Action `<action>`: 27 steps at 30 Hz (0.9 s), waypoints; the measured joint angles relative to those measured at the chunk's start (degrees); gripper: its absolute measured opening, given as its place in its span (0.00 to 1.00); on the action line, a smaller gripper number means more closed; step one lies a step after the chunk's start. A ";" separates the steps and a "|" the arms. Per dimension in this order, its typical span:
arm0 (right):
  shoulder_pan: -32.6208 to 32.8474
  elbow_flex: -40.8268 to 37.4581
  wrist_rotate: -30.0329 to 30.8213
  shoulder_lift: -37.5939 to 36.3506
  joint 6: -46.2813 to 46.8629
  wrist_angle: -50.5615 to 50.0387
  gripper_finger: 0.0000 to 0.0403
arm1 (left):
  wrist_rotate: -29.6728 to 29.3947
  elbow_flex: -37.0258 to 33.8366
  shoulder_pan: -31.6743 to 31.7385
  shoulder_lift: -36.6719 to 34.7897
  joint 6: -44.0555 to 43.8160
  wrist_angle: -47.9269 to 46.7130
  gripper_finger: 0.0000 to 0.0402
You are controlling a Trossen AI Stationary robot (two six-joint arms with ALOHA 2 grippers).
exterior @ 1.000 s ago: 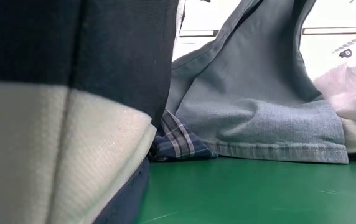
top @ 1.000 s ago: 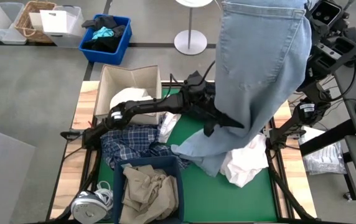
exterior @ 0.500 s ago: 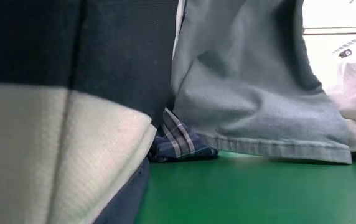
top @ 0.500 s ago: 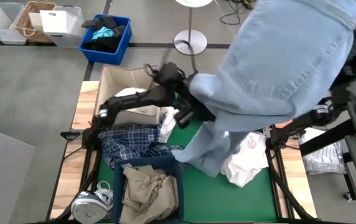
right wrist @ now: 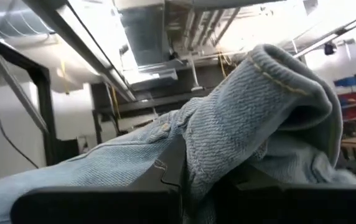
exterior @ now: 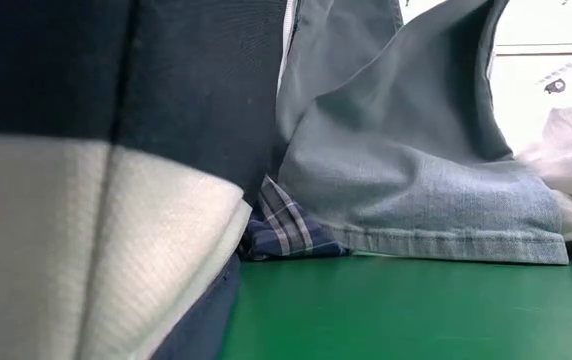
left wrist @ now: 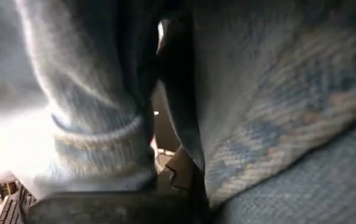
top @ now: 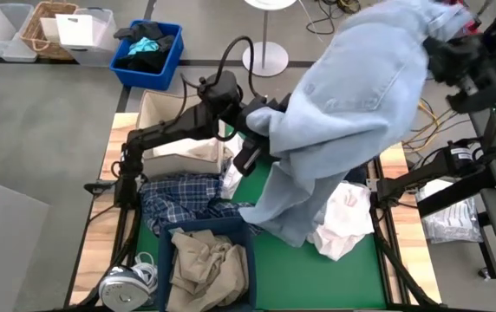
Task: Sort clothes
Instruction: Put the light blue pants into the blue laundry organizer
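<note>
The light blue denim [top: 352,104] has swung up from hanging straight to slung across 1 o'clock above the surface [top: 317,269]. Both jaws stay clamped on it, its hem trailing by the plaid shirt [top: 179,199]; it is being handled over the table

Over the past second the light blue denim [top: 352,95], which hung as a tall column at the table's 12 o'clock, now drapes slantwise from 1 o'clock down toward the centre. The left gripper [top: 261,130], earlier low near the centre, is now raised toward 11 o'clock, clamped on the denim's edge. The right gripper [top: 456,30] now shows at 2 o'clock, gripping the waistband.
</note>
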 joint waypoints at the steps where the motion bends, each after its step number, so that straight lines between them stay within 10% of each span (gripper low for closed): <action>1: 0.01 -0.04 0.58 -0.12 -0.02 -0.90 0.07 | 0.02 0.00 -0.02 -0.09 -0.45 -0.09 0.00; 8: 0.00 -0.15 -4.42 0.91 1.92 11.53 0.07 | -0.26 0.02 0.61 -0.11 -1.45 -10.92 0.05; 16: 0.04 -0.09 -15.81 4.58 13.52 28.42 0.07 | -3.28 -0.09 1.42 3.44 -0.66 -16.68 0.34; 23: 0.02 -0.22 -15.58 7.79 18.21 34.16 0.07 | -13.64 -0.09 2.69 6.81 1.12 -17.27 0.56; 27: 0.02 -0.23 -15.60 7.99 20.98 35.89 0.07 | -8.20 -0.09 4.19 9.01 0.42 -15.36 0.60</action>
